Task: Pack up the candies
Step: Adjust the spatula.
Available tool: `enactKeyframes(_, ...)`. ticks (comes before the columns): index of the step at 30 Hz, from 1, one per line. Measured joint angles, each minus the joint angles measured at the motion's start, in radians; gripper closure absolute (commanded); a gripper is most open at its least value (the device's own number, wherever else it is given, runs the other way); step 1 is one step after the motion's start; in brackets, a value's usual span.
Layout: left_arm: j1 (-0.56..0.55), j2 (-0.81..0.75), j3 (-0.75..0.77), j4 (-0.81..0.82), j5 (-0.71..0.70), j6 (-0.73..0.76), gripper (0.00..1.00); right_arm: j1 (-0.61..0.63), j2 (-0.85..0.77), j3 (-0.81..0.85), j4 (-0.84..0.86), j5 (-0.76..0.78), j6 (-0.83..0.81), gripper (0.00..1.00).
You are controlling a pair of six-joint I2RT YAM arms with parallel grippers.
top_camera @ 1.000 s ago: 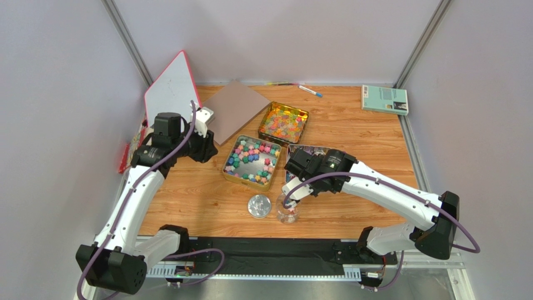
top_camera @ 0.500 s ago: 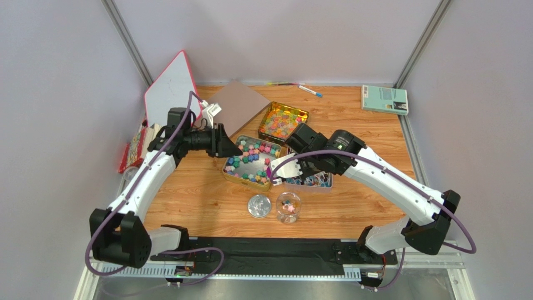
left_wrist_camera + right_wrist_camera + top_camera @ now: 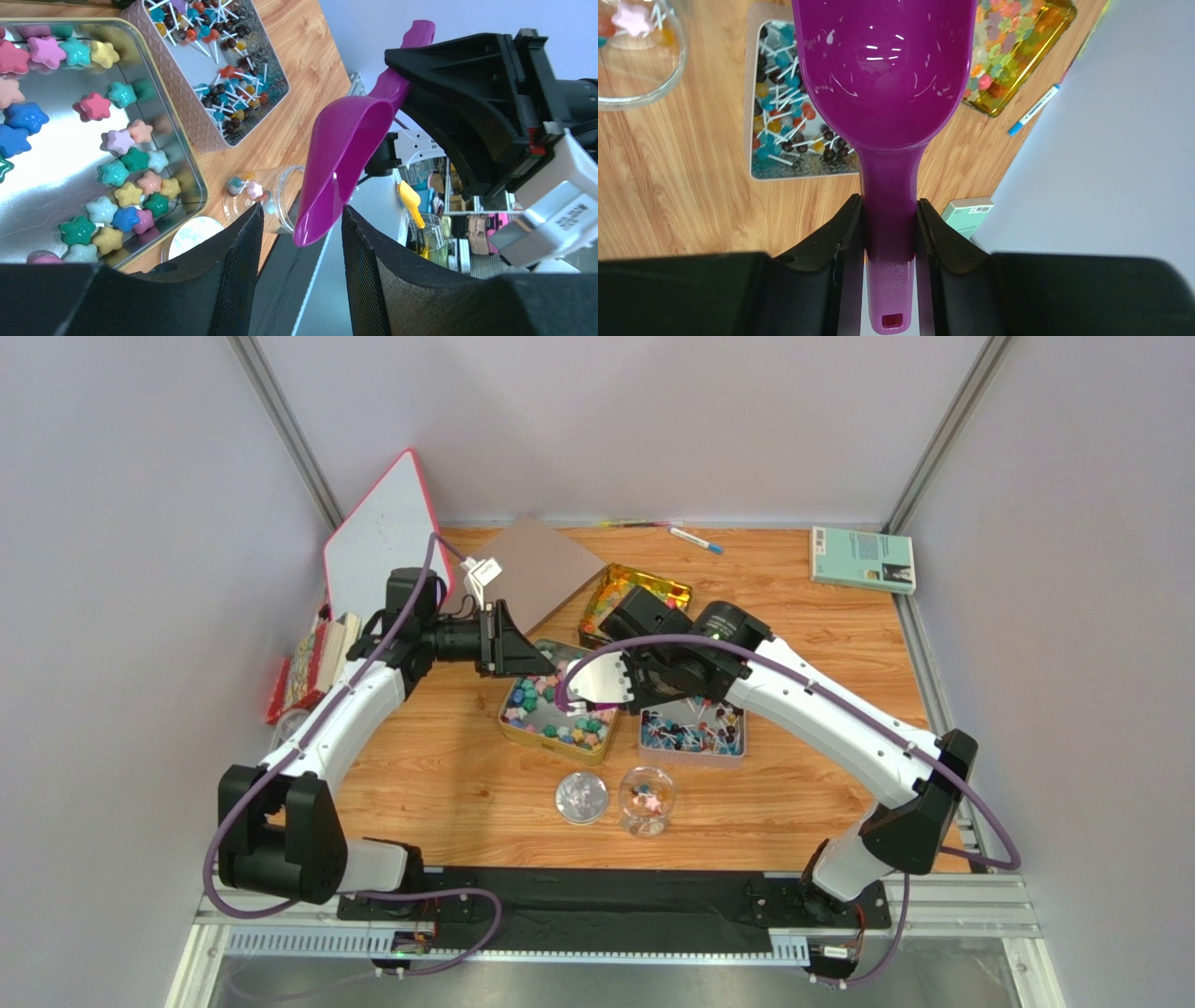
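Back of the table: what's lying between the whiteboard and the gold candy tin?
A flat brown sheet lies on the wood between the whiteboard and the gold tin. The top external view shows it.

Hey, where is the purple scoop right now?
The purple scoop is clamped in the right gripper, mid-table; in the top view it hangs over the right side of the star-candy tin.

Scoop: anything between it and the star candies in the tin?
Nothing visible. The scoop, shut in the right gripper, hangs over the open tin; star candies lie uncovered. The left gripper sits off to one side.
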Motion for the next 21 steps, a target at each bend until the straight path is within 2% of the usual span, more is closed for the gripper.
enactKeyframes(12,0.0,0.001,0.0,-0.021,-0.015,0.016,0.51,-0.004,0.036,0.094,0.054,-0.052,0.023,1.0)
enactKeyframes(21,0.0,0.044,0.0,-0.024,-0.04,0.032,0.51,-0.004,-0.034,0.131,0.113,-0.193,0.081,1.0)
